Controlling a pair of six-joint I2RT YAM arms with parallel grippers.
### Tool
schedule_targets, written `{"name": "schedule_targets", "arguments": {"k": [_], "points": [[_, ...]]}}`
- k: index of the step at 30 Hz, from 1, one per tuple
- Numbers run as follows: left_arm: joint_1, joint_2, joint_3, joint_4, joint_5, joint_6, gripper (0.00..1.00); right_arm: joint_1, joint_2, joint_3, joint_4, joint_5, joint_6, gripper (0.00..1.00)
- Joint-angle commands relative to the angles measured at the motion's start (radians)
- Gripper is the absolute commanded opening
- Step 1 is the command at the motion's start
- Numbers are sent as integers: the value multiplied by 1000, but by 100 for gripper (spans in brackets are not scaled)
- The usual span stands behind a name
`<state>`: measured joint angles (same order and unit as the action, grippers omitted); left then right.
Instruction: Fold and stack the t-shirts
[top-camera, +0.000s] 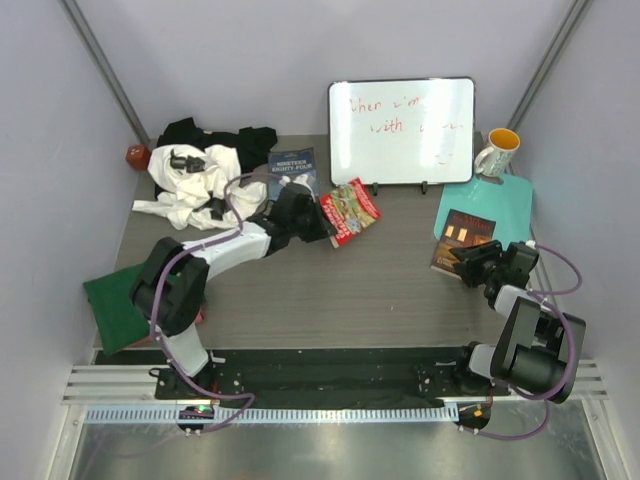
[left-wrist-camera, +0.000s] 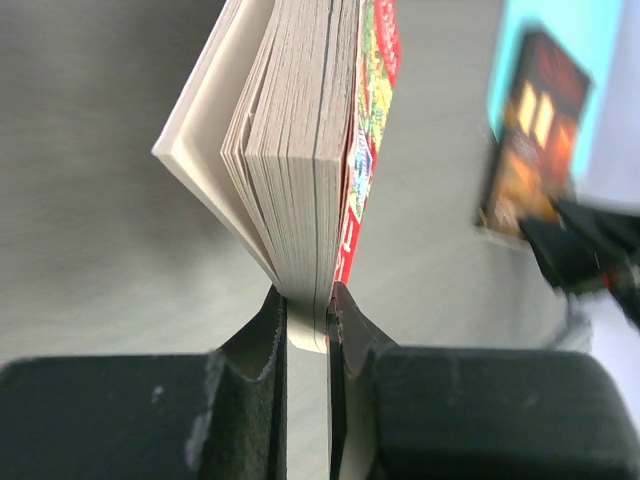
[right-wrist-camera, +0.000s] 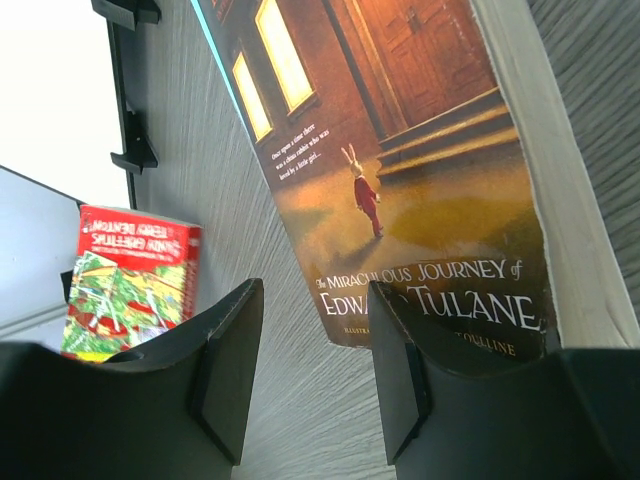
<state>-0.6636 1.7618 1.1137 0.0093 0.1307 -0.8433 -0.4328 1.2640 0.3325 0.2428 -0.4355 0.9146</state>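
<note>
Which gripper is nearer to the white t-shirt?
Left. The left gripper, shut on the red book, is a little right of the white t-shirt; the right gripper is far across the table, at the brown book.

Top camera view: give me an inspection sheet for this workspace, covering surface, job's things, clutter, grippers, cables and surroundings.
Surface: grey wood-grain table.
Job's things: white t-shirt and black t-shirt heaped unfolded at the far left; dark green t-shirt lying flat at the left edge.
Clutter: red book, blue book, dark book partly on the teal mat, mug, whiteboard, reddish ball.
Grippers: left gripper shut on the red book's edge; right gripper half shut at the dark book's near edge.
Cables: purple cables run along both arms; the left one loops over the heap.
Surroundings: pale walls on three sides.
</note>
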Motion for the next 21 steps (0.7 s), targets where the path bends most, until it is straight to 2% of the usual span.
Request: {"name": "schedule_targets", "arguments": {"k": [1,10,21], "points": [[114,-96,31,-66,-121,68,0,6,20,14,7,-29,3,52],[217,-124,184,-134,-183,130,0,6,54,36,6,-60,-11,52],[249,1,305,-121,-244,93,0,6,61,31,-5,-86,-34,52]]}}
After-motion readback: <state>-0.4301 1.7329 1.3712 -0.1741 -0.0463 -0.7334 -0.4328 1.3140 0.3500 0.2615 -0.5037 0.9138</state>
